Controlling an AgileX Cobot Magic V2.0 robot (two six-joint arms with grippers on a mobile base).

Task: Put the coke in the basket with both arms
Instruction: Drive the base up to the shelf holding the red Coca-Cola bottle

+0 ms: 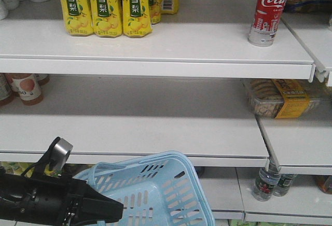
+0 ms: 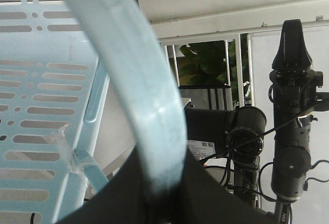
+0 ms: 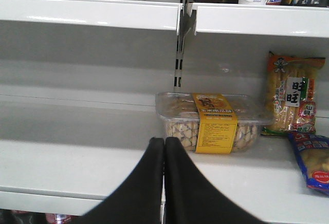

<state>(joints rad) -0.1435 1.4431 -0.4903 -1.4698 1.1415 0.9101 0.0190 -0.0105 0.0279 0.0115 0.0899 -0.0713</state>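
Left jaws seemingly around plastic handle point(image 2: 149, 106)

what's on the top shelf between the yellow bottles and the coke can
Nothing; the shelf is bare from the yellow bottles to the coke can, seen in the front view.

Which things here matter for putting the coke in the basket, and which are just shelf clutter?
For the job: coke, basket, left hand gripping its handle, right hand shut, empty.
Lying about: yellow drink bottles, biscuit tray, snack packets, water bottles.
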